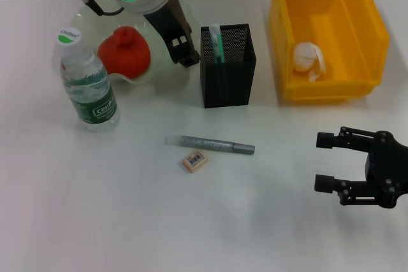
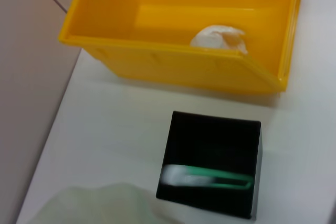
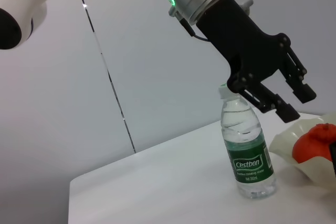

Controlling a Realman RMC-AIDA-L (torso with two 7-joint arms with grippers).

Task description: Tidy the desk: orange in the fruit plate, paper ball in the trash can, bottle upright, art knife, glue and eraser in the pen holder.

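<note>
Glossy yellow plastic bin [image 1: 331,42], black metal mesh holder [image 1: 227,65], clear plastic bottle [image 1: 88,84], seemingly crumpled paper [image 1: 308,60]

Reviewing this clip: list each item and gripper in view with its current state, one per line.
Water bottle: upright, capped.
Orange: in the fruit plate.
Paper ball: in the yellow trash bin.
Pen holder: upright, green-and-white item inside.
Art knife: lying on the table.
Eraser: on the table beside the knife.
Left gripper: open, empty.
Right gripper: open, empty.
</note>
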